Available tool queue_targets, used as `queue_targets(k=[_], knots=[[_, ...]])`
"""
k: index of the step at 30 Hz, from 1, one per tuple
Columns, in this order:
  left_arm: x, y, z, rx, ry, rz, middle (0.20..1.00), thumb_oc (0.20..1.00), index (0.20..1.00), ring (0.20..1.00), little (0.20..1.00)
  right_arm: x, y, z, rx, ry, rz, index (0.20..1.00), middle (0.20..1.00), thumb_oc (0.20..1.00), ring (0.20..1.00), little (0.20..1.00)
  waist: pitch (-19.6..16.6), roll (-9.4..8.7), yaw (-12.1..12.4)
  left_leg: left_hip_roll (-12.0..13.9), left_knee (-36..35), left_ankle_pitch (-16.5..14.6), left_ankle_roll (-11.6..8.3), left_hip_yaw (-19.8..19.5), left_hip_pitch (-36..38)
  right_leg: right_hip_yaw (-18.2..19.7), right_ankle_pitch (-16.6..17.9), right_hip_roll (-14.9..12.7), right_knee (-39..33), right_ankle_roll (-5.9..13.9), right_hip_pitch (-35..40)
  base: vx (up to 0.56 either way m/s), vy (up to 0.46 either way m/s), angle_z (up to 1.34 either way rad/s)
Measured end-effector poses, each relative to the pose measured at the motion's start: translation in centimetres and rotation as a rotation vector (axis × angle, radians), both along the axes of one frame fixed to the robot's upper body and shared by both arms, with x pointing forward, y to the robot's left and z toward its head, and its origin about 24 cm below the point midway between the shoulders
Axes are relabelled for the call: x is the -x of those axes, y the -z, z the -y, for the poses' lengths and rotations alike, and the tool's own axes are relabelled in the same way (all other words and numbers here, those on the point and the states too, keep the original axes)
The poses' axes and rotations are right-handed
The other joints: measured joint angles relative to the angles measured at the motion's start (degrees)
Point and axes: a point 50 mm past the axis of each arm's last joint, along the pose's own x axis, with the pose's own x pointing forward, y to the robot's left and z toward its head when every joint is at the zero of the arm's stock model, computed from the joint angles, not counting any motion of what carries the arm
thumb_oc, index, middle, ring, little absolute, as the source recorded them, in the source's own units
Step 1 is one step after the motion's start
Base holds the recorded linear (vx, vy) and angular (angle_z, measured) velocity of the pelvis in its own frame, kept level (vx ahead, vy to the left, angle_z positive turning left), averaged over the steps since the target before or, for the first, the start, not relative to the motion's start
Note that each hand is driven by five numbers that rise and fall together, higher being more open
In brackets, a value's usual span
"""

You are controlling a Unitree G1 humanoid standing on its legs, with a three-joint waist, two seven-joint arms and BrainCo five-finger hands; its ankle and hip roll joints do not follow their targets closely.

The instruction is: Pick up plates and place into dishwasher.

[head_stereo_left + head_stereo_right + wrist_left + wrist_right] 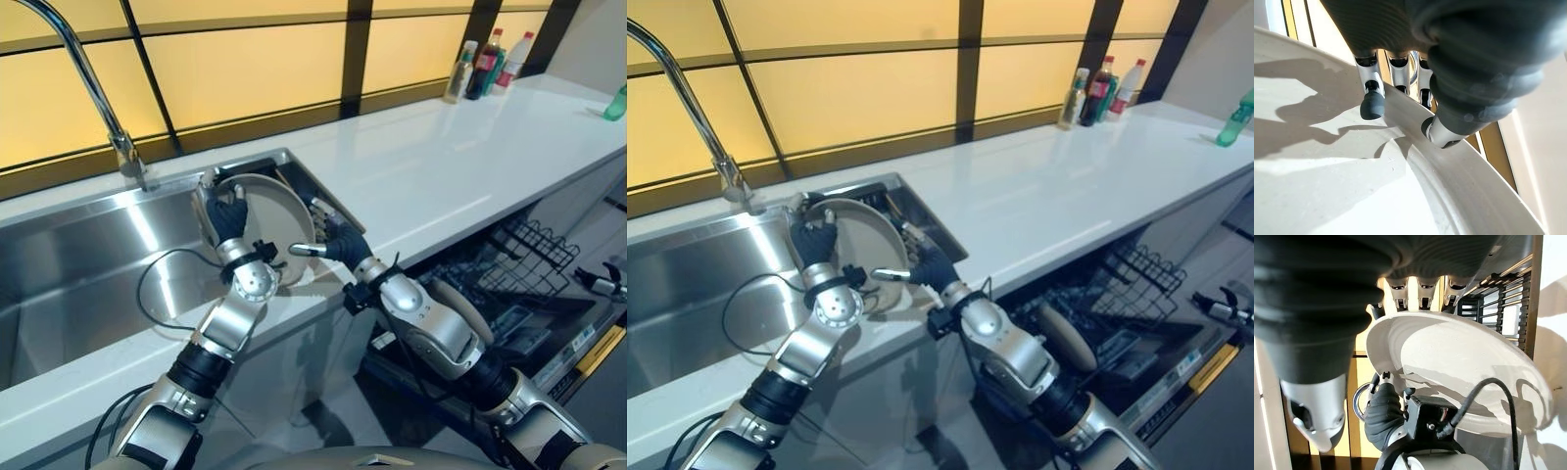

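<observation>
Left eye view: white counter (pixel 441 166) running along an amber-panelled window, with a steel sink (pixel 88 264) set into it and a curved faucet (pixel 93 93) behind the basin. Below the counter's front edge, to the robot's right, the dishwasher (pixel 519 294) stands open with its dark wire rack (pixel 534 250) pulled out. At the sink's right end, a dark drying rack (pixel 887 201) sits behind a pale round plate (pixel 269 220), which is held tilted on edge above the basin's corner. Left hand (pixel 227 217) grips the plate's left rim; in the left wrist view its fingertips (pixel 1371 105) curl over the rim with the thumb pressed to the near face. Right hand (pixel 338 243) meets the plate's right edge, thumb extended, fingers reaching behind the plate; they are still open. Several bottles (pixel 485 64) stand at the counter's far end, and a green bottle (pixel 615 103) stands apart near the right edge.
</observation>
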Motion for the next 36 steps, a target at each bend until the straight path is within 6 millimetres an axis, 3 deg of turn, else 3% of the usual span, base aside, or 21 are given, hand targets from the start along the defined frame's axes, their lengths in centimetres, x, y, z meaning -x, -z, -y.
queue_targets(k=[10,12,13,14,15,23,36], knots=[[0.0,0.2,0.9,-0.013,0.067,-0.023,0.200,0.200,0.200,0.200,0.200,-0.4,1.2,-0.5,-0.028,0.068,-0.102,1.000,1.000,1.000,1.000,1.000,0.2,-0.03,1.4,0.0,0.1,0.0,0.00,-1.1,-0.4,-1.4,0.1,-0.2,0.0,-0.21,0.2,-0.01,0.050,0.06],[0.0,0.3,1.2,-0.018,0.089,-0.029,0.200,0.200,0.200,0.200,0.200,-1.0,1.2,-0.9,-0.027,0.097,-0.111,0.677,0.677,0.677,0.677,0.677,0.8,0.09,1.5,-0.1,0.3,0.0,0.00,-1.7,-0.2,-2.1,0.0,-0.4,0.0,-0.22,0.9,0.00,0.050,0.21],[0.1,0.3,1.5,-0.023,0.109,-0.034,0.200,0.200,0.200,0.200,0.200,-1.3,1.1,-1.1,-0.023,0.107,-0.114,0.598,0.598,0.598,0.598,0.598,0.9,0.15,1.6,-0.2,0.5,0.1,0.04,-2.0,-0.3,-2.5,0.0,-0.6,0.0,-0.19,0.9,0.00,0.043,0.17],[0.1,0.4,1.7,-0.021,0.119,-0.036,0.200,0.200,0.200,0.200,0.200,-1.6,1.1,-1.3,-0.018,0.115,-0.116,0.435,0.435,0.435,0.435,0.435,1.0,0.24,1.7,-0.3,0.5,0.1,0.05,-2.0,-0.4,-2.6,0.0,-0.7,0.0,-0.18,1.0,0.00,0.041,0.10],[0.0,0.3,1.6,-0.018,0.115,-0.033,0.200,0.200,0.200,0.200,0.200,-1.8,0.9,-1.4,-0.015,0.124,-0.114,0.200,0.200,0.200,0.200,0.200,1.0,0.25,2.1,-0.3,0.6,0.1,0.05,-2.1,-0.4,-2.7,0.0,-0.7,0.0,-0.14,1.0,0.00,0.040,0.04],[0.0,0.1,2.0,-0.014,0.152,-0.019,0.200,0.200,0.200,0.200,0.200,-2.8,0.6,-1.2,0.014,0.187,-0.116,0.200,0.200,0.200,0.200,0.200,1.6,-0.49,4.7,-0.6,1.0,0.1,0.08,-2.4,-0.4,-3.8,-0.3,-1.1,0.0,0.21,1.8,-0.01,0.006,0.08],[-0.1,0.0,2.1,-0.019,0.185,-0.024,0.200,0.200,0.200,0.200,0.200,-2.8,0.7,-1.2,0.025,0.191,-0.128,0.200,0.200,0.200,0.200,0.200,2.0,-1.05,4.7,-1.0,1.5,0.1,0.16,-3.5,-0.4,-4.6,-0.4,-1.5,0.0,0.21,2.5,-0.02,-0.009,0.04]])
